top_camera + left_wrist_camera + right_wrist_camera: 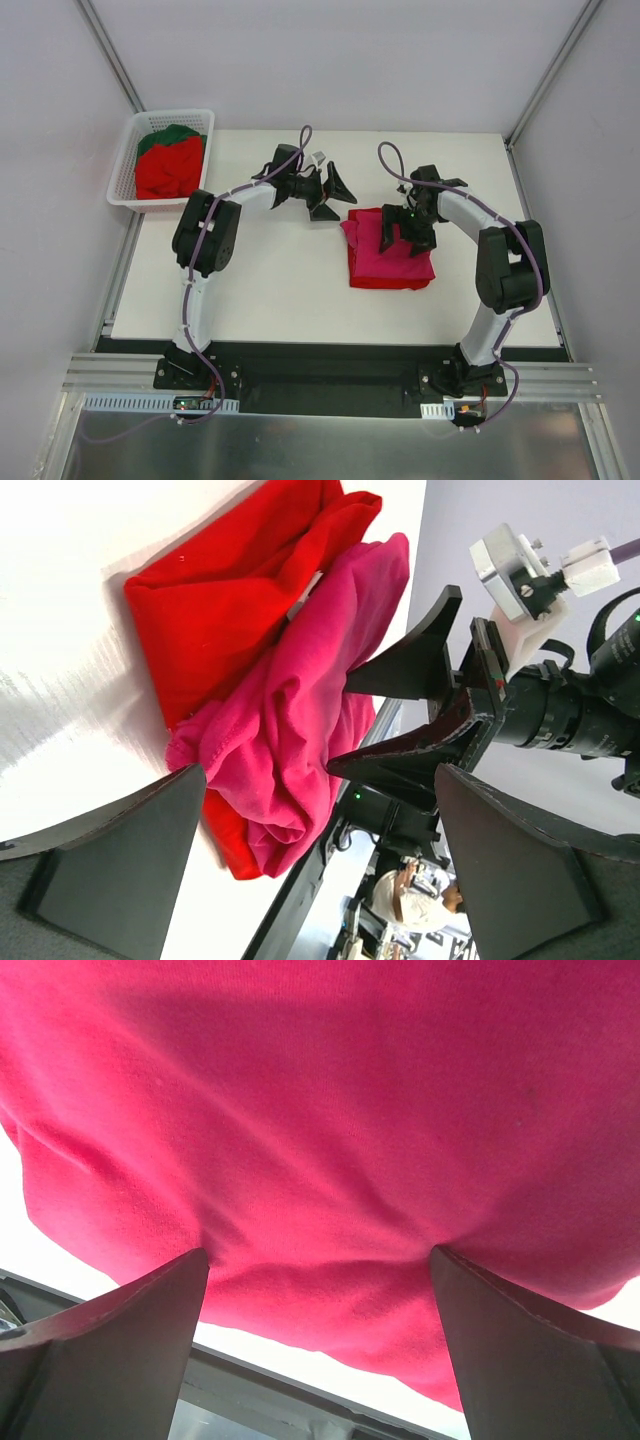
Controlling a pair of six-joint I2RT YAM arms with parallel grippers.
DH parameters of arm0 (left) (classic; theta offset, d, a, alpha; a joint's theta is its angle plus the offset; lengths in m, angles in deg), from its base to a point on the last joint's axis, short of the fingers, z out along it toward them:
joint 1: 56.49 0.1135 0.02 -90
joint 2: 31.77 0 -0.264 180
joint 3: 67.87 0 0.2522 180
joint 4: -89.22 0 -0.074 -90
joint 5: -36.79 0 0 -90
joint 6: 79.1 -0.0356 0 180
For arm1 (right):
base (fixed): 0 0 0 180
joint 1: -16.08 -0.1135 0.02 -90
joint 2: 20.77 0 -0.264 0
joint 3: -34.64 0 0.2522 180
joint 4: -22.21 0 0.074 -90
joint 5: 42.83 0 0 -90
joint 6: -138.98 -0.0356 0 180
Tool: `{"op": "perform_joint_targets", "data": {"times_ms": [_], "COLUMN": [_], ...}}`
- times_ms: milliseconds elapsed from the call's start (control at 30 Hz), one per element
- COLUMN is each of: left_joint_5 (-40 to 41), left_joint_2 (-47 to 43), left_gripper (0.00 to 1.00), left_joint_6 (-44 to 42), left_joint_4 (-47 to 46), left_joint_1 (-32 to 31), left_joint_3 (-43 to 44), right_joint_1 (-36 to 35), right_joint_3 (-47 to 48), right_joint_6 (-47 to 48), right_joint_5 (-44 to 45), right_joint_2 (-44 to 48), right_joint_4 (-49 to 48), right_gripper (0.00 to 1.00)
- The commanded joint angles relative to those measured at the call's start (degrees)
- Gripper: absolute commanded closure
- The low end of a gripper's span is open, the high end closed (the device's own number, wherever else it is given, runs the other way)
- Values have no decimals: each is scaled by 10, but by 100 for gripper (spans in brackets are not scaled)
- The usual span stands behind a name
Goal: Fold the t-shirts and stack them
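Note:
A magenta-pink t-shirt (368, 255) lies crumpled on top of a folded bright red t-shirt (390, 284) at the table's centre right. My right gripper (403, 240) is open and set down on the pink cloth. In the right wrist view both fingertips (195, 1265) touch the pink t-shirt (320, 1110), with cloth spanning the gap. My left gripper (334, 197) hovers open just left of the pile and holds nothing. Its view shows the pink t-shirt (300, 710), the red t-shirt (215, 610) and the right gripper (425, 710). More red t-shirts (168, 172) and a dark green t-shirt (165, 136) sit in the basket.
The white lattice basket (122, 170) stands at the table's back left corner. The white table (270, 280) ends at a black rail along the near edge, where both arm bases are bolted. Grey walls close in the left, right and back.

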Motion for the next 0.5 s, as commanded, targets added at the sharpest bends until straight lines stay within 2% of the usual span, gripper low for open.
{"op": "perform_joint_targets", "data": {"times_ms": [0,467], "left_joint_5": [-6,-5], "left_joint_2": [12,32], "left_gripper": [1,1], "left_joint_6": [-11,-1], "left_joint_4": [-4,-6], "left_joint_1": [-6,-14], "left_joint_3": [7,30], "right_joint_1": [3,4], "right_joint_3": [10,14], "right_joint_6": [2,3], "right_joint_5": [-12,-13], "right_joint_2": [-6,-14], "right_joint_4": [14,14], "right_gripper": [4,4]}}
